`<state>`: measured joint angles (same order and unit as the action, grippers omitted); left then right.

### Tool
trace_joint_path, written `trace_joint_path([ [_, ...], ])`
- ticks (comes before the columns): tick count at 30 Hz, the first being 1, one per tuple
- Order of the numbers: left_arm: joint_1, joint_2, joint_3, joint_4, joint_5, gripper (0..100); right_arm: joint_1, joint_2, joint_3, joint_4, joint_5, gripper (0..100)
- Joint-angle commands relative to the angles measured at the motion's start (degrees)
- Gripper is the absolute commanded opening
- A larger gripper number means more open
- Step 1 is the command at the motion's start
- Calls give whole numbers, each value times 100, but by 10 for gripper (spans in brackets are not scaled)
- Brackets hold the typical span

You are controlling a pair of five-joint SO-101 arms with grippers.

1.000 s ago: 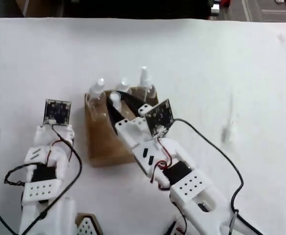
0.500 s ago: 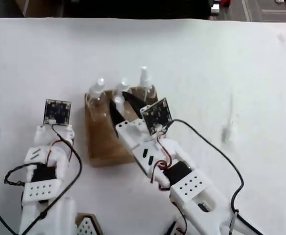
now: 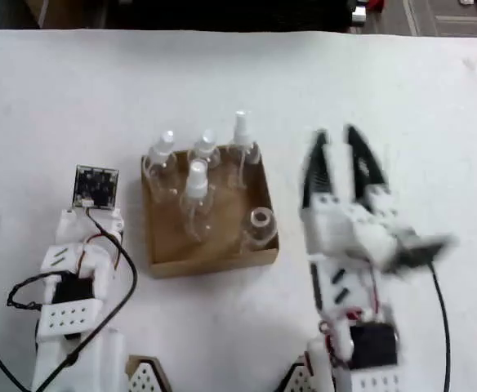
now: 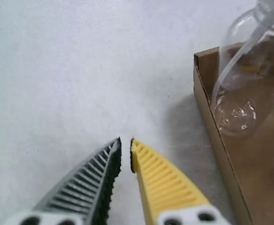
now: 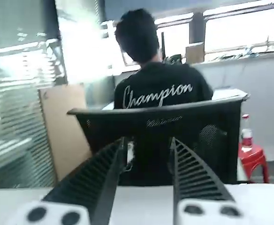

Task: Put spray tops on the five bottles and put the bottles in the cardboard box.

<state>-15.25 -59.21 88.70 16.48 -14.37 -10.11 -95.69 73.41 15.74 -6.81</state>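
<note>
At mid-frame in the high view, the cardboard box holds all five bottles. Four wear spray tops, while the uncapped bottle stands in the box's lower right corner. Right of the box and apart from it, the right gripper is pitched upward, jaws spread and empty. At lower left, the left gripper points down at the table, jaws all but closed on nothing.

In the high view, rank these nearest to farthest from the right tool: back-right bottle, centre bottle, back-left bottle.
1. The back-right bottle, at the side of the cardboard box facing the right tool.
2. The centre bottle, mid-box.
3. The back-left bottle, opposite side.
</note>
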Motion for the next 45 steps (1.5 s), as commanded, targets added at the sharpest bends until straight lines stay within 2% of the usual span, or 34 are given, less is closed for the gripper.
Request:
trace_joint_path([
  [1, -22, -75, -114, -158, -26, 42, 822, -734, -9, 629, -132, 116],
  [5, -4, -75, -105, -158, -53, 42, 1262, -233, 457, 804, -132, 116],
  [10, 13, -48, -105, -158, -62, 42, 1182, -136, 1600, 743, -141, 116],
  [16, 286, -40, -105, -141, -79, 42, 1068, -716, 2198, 330, -141, 117],
  [34, 119, -66, -105, -132, -62, 42, 1138, -734, 2338, 330, -114, 116],
  [40, 127, -66, -105, -132, -62, 42, 1349, -752, 2338, 488, 949, 113],
  [45, 127, -66, -105, -123, -62, 42, 1349, -743, 2338, 497, 1081, 113],
])
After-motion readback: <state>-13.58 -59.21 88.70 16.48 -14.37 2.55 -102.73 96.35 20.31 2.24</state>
